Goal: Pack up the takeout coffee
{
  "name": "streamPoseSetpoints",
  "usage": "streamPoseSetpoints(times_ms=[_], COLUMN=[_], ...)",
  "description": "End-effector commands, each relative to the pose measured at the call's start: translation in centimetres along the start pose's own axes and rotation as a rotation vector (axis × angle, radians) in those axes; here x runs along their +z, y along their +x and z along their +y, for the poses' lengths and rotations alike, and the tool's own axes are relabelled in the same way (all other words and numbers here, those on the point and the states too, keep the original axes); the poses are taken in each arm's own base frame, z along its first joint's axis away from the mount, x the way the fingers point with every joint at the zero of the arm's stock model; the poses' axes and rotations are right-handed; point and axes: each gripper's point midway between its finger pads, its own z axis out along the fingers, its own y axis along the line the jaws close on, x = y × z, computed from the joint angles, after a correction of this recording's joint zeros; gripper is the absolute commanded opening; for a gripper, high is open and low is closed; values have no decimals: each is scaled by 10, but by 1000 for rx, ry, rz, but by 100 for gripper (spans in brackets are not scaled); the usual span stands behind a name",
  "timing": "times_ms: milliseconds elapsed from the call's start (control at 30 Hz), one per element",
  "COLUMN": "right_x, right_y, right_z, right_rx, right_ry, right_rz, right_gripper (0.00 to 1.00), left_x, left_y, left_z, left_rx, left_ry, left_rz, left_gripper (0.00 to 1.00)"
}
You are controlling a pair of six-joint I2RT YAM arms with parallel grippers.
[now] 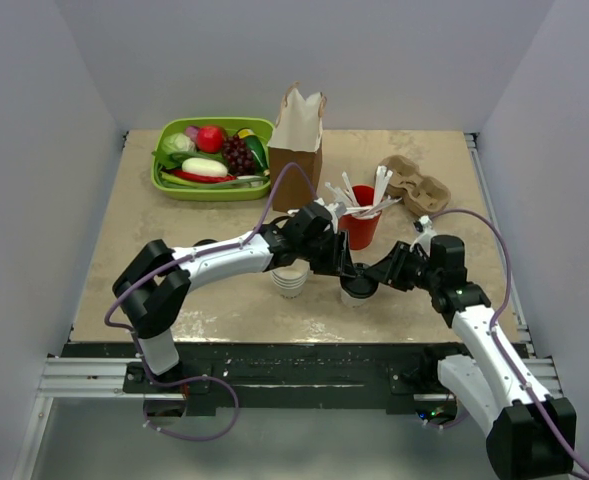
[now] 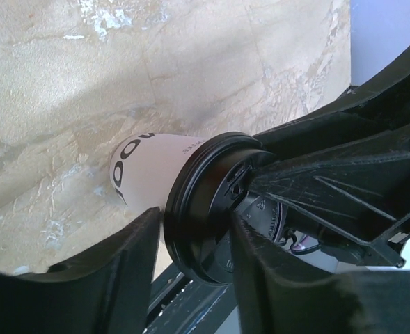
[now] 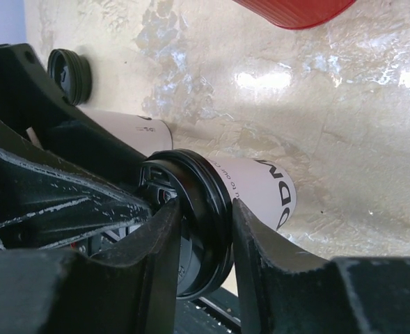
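the small white paper cup with a round black plastic lid stands on the beige tabletop. the left hand and right hand each seem clamped on its rim.

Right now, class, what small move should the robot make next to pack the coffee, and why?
Probably ease the left jaws off and back away. Both pairs straddle the rim of the lid on the upright coffee, and the right jaws look clamped on it, so that arm alone could lift it toward the bag behind.
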Motion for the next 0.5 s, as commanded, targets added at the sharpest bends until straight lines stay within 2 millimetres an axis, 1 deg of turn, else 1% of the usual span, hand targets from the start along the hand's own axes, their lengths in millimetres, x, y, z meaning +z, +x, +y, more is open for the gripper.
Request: streamPoseSetpoints(times_ms=[0, 67, 100, 167, 200, 233, 267, 333, 400, 467], right_x=[2, 1, 0, -2, -4, -6, -8, -10, -9, -8], right_y=[13, 16, 15, 15, 10, 8, 11, 7, 6, 7], right_z=[-11, -13, -12, -13, -10, -13, -14, -9, -6, -2], right_rx=[-23, -11, -10, 0, -2, 5, 18, 14, 12, 17], right_ry=[18, 25, 28, 49, 55, 82, 97, 82, 67, 44], right_rz=[12, 27, 25, 34, 27, 21, 35, 31, 33, 36], right_gripper=[32, 32, 32, 32, 32, 32, 32, 34, 38, 38], left_x=[1, 0, -1, -3, -3, -5, -6, -8, -7, -5], left_y=[10, 11, 11, 12, 10, 13, 14, 13, 14, 18], left_z=[-3, -3, -3, -5, -8, -8, -10, -13, -12, -13], left_rx=[18, 19, 17, 17, 20, 16, 18, 18, 14, 10], left_ry=[20, 18, 17, 25, 28, 29, 33, 42, 42, 54], left_rz=[38, 44, 44, 51, 50, 66, 70, 73, 77, 99], left_gripper=[56, 63, 67, 70, 70, 70, 70, 70, 67, 63])
